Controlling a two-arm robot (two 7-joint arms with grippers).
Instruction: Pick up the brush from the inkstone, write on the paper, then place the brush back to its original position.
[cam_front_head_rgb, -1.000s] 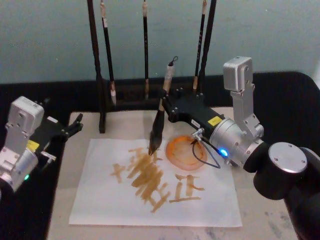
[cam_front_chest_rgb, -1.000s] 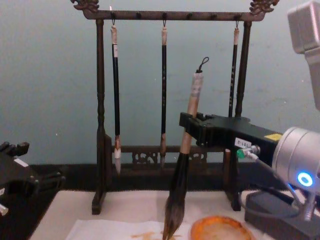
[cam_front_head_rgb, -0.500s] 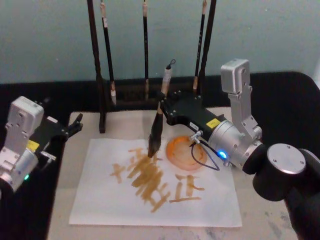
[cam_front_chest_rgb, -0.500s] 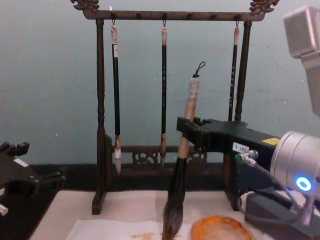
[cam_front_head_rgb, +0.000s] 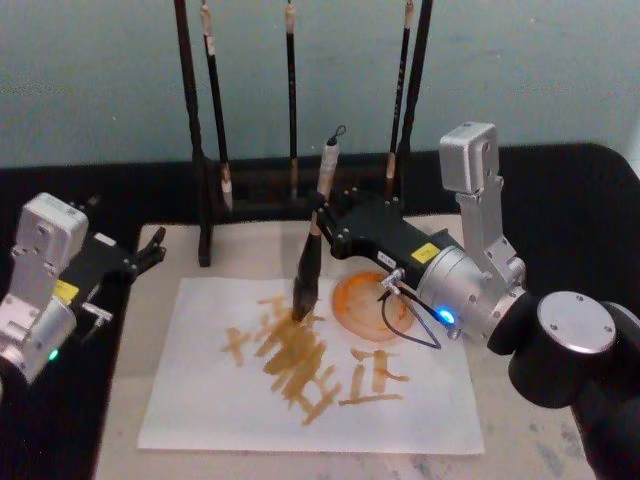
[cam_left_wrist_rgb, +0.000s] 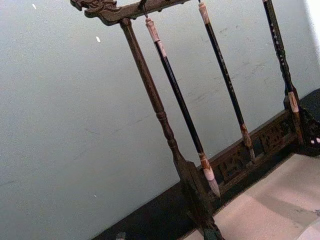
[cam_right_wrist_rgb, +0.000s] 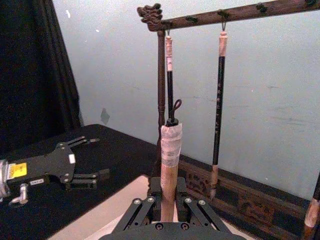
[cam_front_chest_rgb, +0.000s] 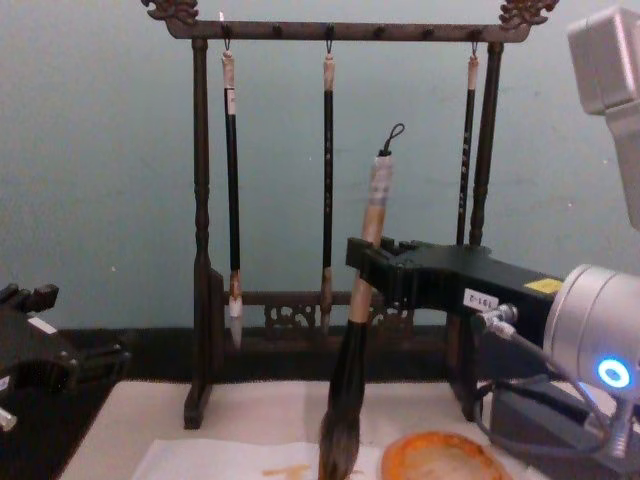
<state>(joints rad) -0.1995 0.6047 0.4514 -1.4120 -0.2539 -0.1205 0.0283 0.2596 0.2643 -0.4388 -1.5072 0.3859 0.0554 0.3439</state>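
The brush (cam_front_head_rgb: 311, 255), tan-handled and dark-tufted, is held near-upright with its tip set on the orange-streaked paper (cam_front_head_rgb: 200, 400).

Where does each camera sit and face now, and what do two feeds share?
Head: high, looking forward and down at the paper; left gripper open at left, right gripper shut on the brush.
Chest: lower, looking forward at the brush rack; right arm enters from right.
Left wrist: on the left arm, facing the rack.
Right wrist: on the right arm, looking along the held brush; left gripper beyond.
Shared: chest and right wrist show the brush before the rack.
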